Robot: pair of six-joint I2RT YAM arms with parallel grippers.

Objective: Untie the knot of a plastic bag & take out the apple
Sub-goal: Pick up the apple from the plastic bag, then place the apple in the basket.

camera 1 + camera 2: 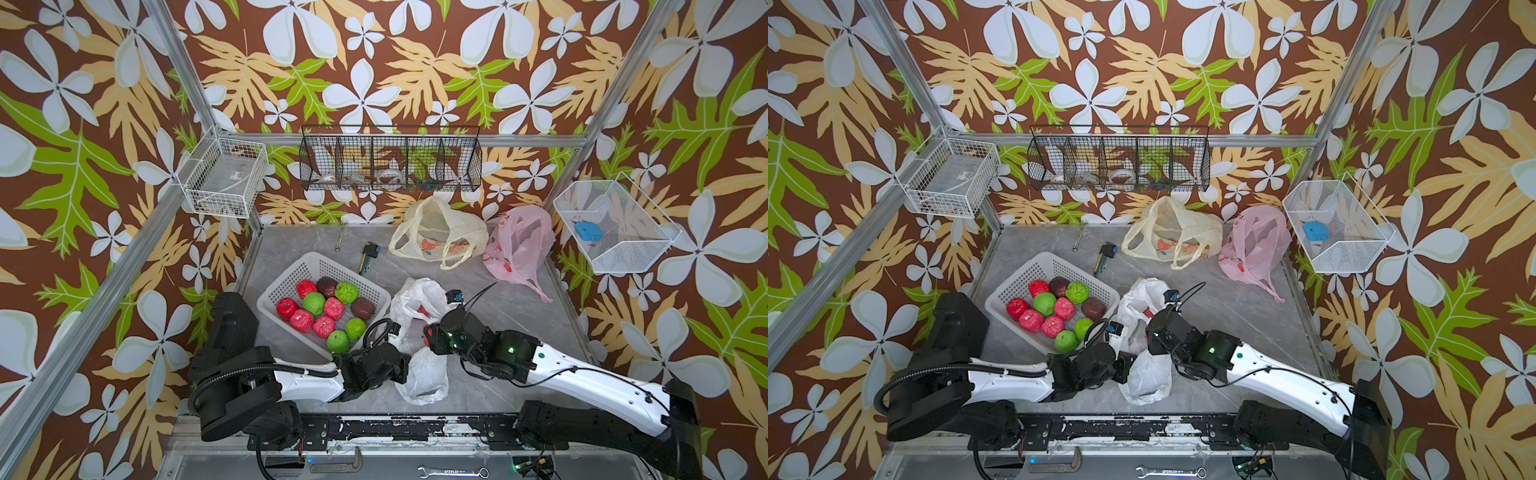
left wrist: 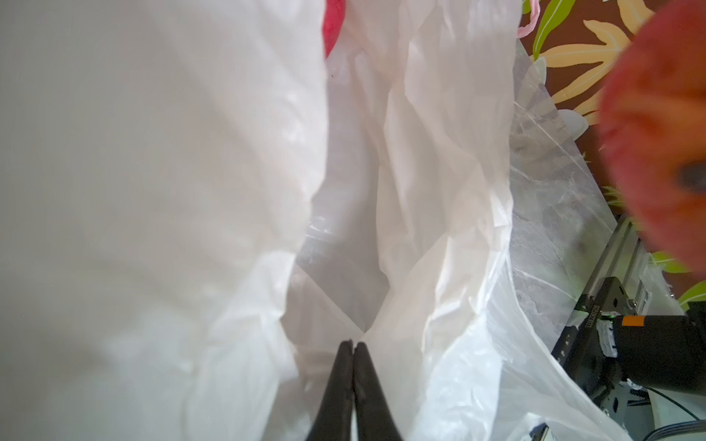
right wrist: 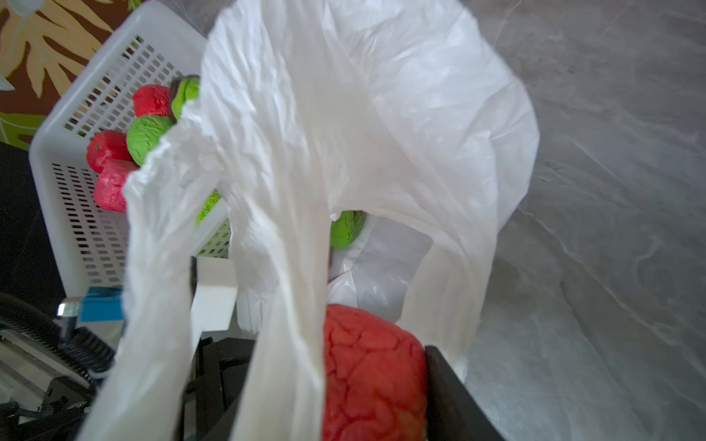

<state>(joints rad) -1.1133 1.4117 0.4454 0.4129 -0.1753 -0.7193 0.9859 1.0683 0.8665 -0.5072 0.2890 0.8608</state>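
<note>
Near basket rim (image 1: pixel 351 272): right end effector (image 1: pixel 428 334) around apple (image 3: pixel 372 378), left one (image 2: pixel 352 345) tight on bag (image 1: pixel 426 376).

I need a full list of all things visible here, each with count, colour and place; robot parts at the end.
white plastic bag: one, white, table front, middle.
red apple: one, red, in the right hand.
basket: one, white, table left.
fruit: eleven, five red, four green, two dark brown, in the basket.
yellowish bag: one, pale yellow, table back.
pink bag: one, pink, table back right.
hex key set: one, black, behind the basket.
wire baskets: three, two white, one black, on the walls.
left hand: one, black, shut on the white plastic bag.
right hand: one, black, shut on the red apple.
</note>
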